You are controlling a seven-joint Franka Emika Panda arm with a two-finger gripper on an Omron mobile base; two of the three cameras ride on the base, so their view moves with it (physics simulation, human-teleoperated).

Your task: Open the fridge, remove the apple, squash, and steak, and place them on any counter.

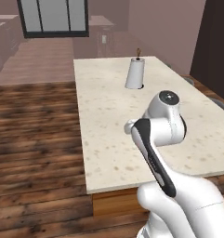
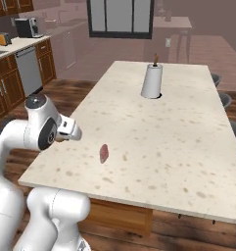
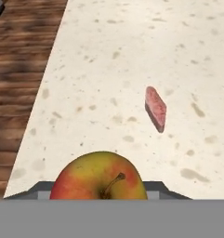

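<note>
In the left base view the white arm bends over the near end of the pale beige speckled stone counter (image 1: 113, 116), and a white tapered cylinder with a brown stick at its top (image 1: 135, 73) stands upright toward the far end. In the right base view the small flat pinkish-red steak (image 2: 104, 153) lies on the counter near its close edge, well apart from that cylinder. In the hand view the round red-orange apple with a yellowish patch (image 3: 99, 179) sits between the fingers of the gripper (image 3: 100, 191), which is closed on it, above the counter's near part; the steak lies on the stone just beyond.
</note>
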